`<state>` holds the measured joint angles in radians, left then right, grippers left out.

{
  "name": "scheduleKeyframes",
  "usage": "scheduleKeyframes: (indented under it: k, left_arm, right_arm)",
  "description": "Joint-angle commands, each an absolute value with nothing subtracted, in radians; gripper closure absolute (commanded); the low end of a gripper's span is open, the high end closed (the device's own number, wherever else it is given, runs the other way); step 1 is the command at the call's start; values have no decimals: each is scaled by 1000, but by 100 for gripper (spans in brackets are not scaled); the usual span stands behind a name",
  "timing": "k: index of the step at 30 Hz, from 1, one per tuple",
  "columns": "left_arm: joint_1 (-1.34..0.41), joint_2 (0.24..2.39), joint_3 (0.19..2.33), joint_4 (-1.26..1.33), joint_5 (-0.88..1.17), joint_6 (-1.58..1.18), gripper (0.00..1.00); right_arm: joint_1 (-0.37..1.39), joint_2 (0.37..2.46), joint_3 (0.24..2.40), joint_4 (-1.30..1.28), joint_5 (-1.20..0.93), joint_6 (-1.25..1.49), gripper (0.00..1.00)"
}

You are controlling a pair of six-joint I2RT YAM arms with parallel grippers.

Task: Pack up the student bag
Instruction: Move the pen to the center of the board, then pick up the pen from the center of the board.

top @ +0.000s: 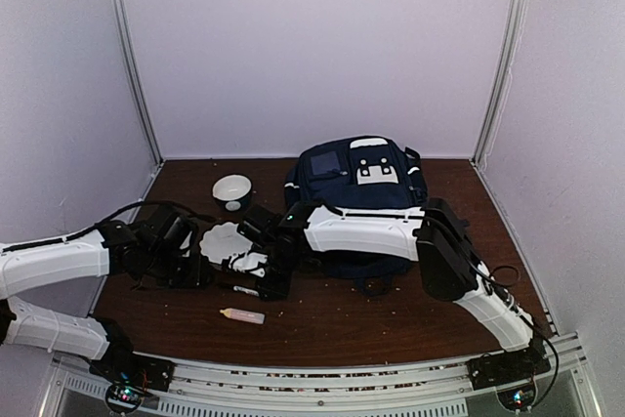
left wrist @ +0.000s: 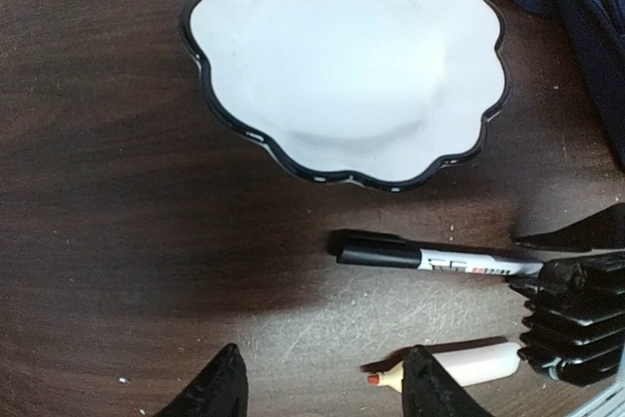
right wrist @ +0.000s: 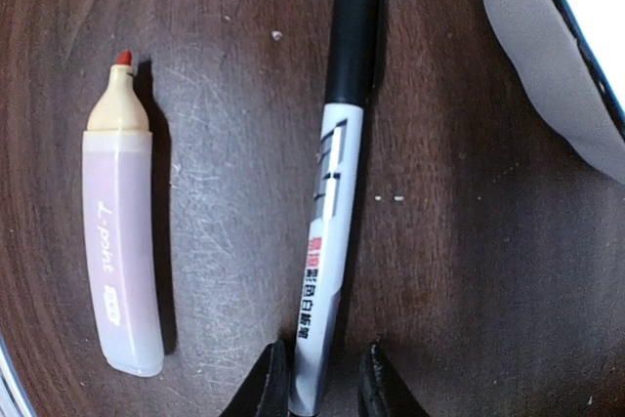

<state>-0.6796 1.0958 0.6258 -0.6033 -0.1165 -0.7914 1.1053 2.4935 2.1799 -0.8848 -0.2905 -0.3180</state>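
Right wrist view: right gripper point(right wrist: 322, 383) slightly parted astride the tail of the black marker point(right wrist: 332, 202); left gripper point(left wrist: 322, 393) spread wide.

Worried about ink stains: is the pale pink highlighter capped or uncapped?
Uncapped: the pale pink highlighter lies flat with its red tip bare.

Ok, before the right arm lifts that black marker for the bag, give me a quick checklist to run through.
1. The right gripper straddles the black marker: ok, at its tail end.
2. Grip firm on the marker: cannot tell.
3. Marker cap on: ok.
4. The highlighter clear of the marker: ok, it lies apart, tip uncapped.
5. The left gripper out of the way: ok, open and empty over the table.
6. The student bag open to receive: cannot tell.
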Motion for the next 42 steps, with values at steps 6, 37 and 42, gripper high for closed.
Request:
scheduleKeyframes:
  k: [6,37,42]
  left_arm:
    - [-661,1099,651,-563,-146,-759,44]
    - [-656,1302,833,-532,-145,-643,44]
    - [-656,1304,837,-534,-139,-643,44]
  right_arm:
    - [1109,2410,1997,-1032,-233,-438,91]
    - [984,1920,1316,-940,-216,-544,73]
    - [1003,1958,1334,-910,-220,-529,72]
